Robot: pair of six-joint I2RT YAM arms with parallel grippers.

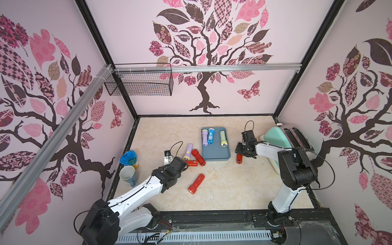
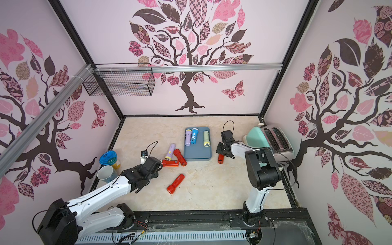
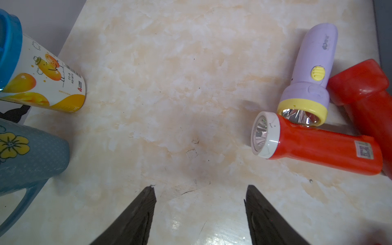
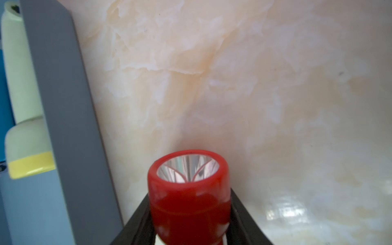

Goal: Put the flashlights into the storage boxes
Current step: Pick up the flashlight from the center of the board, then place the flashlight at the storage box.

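Right wrist view: the right gripper has its jaws pressed against both flanks of a red flashlight, reflector pointing away from the wrist. The picture is blurred, so I cannot tell whether it is clear of the worktop. Just beside it runs the long wall of the storage tray, with the pale green flashlight inside.

Left wrist view: the left gripper stands about half open with only bare worktop between its jaws. Off to one side lies a cluster. The lilac flashlight touches rims with the labelled red flashlight, and a third red flashlight leans against both. A printed tumbler and a blue mug stand on the opposite side.

Both top views: the tray sits near the worktop's far edge and also holds a second lilac flashlight and a blue flashlight. The cluster lies just beside the tray's near corner on the left arm's side. A lone red flashlight lies well apart, mid-worktop.

These look light, stiff and smooth, and apt to roll. The best hold is probably across the straight barrel, behind the flared head.
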